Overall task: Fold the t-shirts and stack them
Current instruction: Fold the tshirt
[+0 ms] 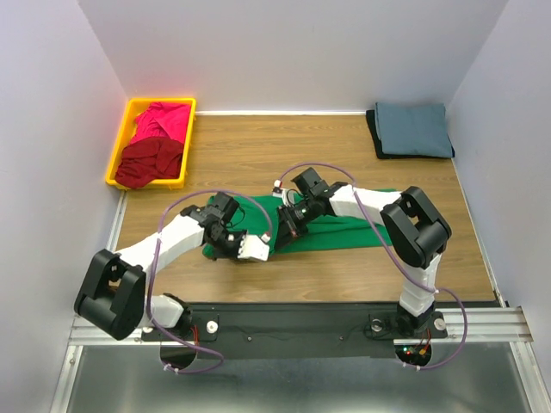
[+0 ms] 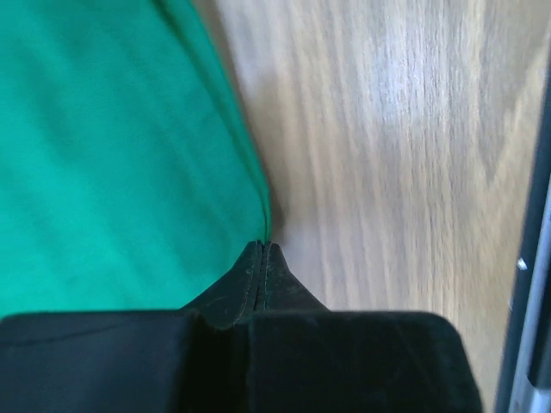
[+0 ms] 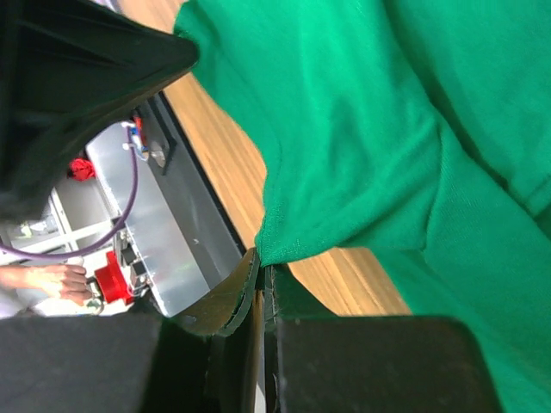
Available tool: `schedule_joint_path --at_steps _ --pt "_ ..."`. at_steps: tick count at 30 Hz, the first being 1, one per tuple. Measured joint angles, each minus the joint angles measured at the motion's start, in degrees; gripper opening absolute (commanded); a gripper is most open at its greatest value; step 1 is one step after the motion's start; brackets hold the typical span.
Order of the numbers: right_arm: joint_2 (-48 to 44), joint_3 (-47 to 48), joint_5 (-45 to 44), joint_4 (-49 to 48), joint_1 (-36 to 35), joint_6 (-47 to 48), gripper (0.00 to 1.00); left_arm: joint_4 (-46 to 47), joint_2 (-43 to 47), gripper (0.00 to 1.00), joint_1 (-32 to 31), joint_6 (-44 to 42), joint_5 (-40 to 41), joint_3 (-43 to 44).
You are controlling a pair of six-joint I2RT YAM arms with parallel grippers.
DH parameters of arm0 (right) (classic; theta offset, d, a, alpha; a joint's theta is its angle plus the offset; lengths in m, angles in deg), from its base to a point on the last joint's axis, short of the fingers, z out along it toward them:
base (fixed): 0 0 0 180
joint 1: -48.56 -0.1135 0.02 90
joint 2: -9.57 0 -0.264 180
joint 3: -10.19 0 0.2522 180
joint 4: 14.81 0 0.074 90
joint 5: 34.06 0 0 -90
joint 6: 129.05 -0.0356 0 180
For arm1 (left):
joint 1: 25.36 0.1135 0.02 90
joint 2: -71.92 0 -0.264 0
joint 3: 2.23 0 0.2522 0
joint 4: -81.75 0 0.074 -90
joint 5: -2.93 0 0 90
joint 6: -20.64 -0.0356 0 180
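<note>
Green t-shirt (image 1: 344, 228) lying on worktop (image 1: 344, 155) centre. Left tool (image 2: 263, 251) pinching its hem edge; right tool (image 3: 261, 262) clamping another edge, cloth draping. Likely best: both tools carrying edges level, keeping fold line straight, avoiding bunching.

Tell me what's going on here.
Both arms are working on the green t-shirt, which is spread mid-table. The left gripper is shut on its edge, low over the wood. The right gripper is shut on another edge, with the cloth lifted off the table. A folded blue-grey t-shirt lies on a black one at the far right. The magenta t-shirt and dark red t-shirt sit crumpled in the yellow bin.
</note>
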State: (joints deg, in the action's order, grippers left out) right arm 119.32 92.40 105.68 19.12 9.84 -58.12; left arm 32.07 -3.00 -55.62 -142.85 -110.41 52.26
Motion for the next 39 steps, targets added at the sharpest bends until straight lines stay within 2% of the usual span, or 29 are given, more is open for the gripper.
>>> schedule_joint_path --at_steps 6,10,18,26,34,38,39 --pt "-0.5 3.41 0.74 0.02 0.57 -0.22 0.03 -4.85 0.72 0.0 2.05 0.07 -0.9 12.24" --pt "-0.48 5.92 0.9 0.04 2.4 -0.24 0.01 -5.75 -0.39 0.0 4.83 -0.28 -1.44 16.81" --pt "5.18 15.45 1.57 -0.15 8.52 -0.63 0.02 -5.09 -11.89 0.0 15.17 -2.1 -2.19 27.8" --pt "12.63 20.13 1.88 -0.2 9.27 -1.33 0.02 -0.5 -21.46 0.0 16.02 -1.27 -3.32 31.87" --pt "15.12 20.22 1.79 -0.07 10.99 -2.16 0.03 1.51 -26.23 0.0 16.02 2.03 -2.86 32.22" --pt "15.12 20.22 1.77 -0.11 11.89 -2.4 0.08 1.88 -27.71 0.0 16.0 6.91 -2.12 34.82" --pt "15.12 20.2 1.79 -0.11 12.09 -2.6 0.14 1.84 -27.91 0.0 16.0 8.0 -2.08 35.47"
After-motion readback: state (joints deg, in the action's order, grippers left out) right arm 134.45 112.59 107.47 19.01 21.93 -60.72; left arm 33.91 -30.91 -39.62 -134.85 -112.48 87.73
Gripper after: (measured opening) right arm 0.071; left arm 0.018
